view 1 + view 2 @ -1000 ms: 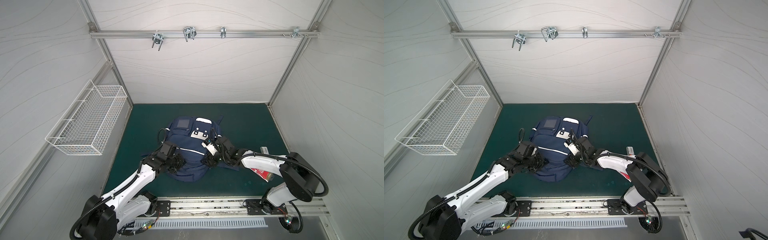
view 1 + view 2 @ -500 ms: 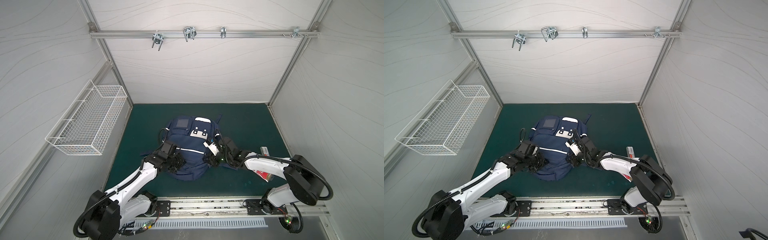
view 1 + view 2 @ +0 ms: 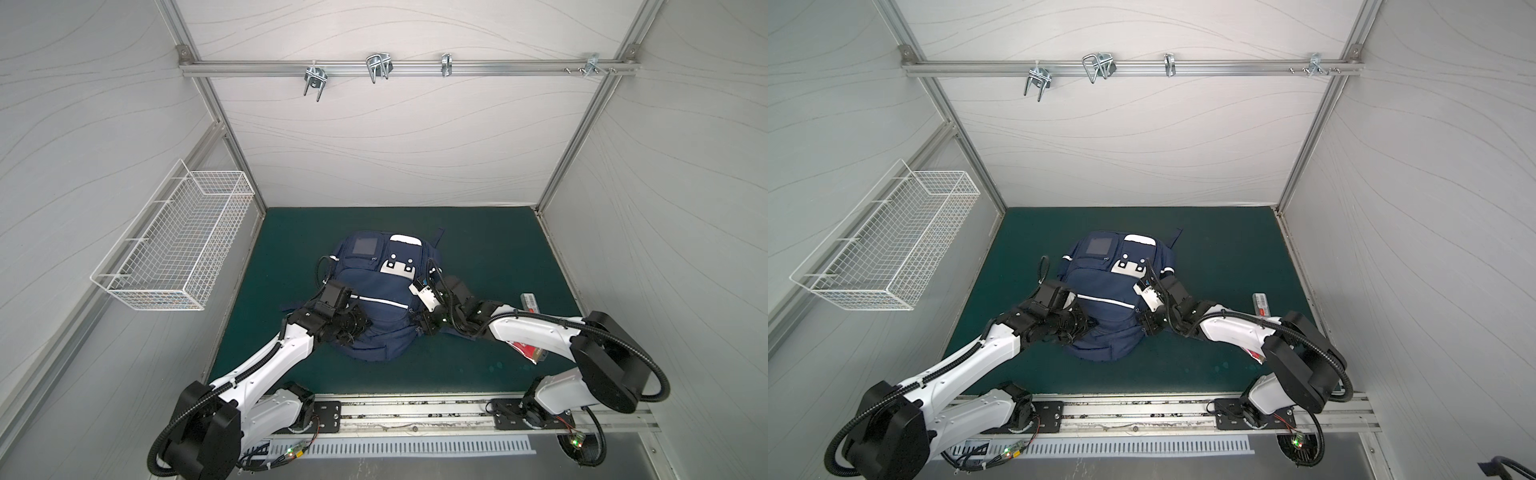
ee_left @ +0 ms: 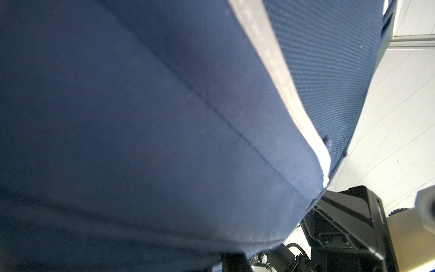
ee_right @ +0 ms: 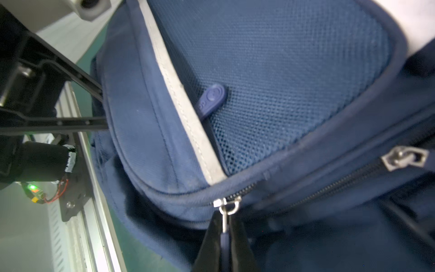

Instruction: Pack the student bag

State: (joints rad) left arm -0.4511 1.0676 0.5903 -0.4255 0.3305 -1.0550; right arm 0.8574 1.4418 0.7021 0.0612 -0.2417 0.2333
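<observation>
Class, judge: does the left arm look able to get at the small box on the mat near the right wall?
Probably not: the small box lies past the student bag and the right arm, which block the way, and the left fingers are clamped on the bag's fabric.

Student bag (image 3: 374, 291) on mat (image 3: 478, 257), basket (image 3: 178, 249) left

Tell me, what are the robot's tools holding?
The right tool pinches the student bag's zipper pull. The left tool seems to grip the bag's side fabric.

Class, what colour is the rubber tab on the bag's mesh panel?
The rubber tab is violet-blue; right wrist view shows it best.
</observation>
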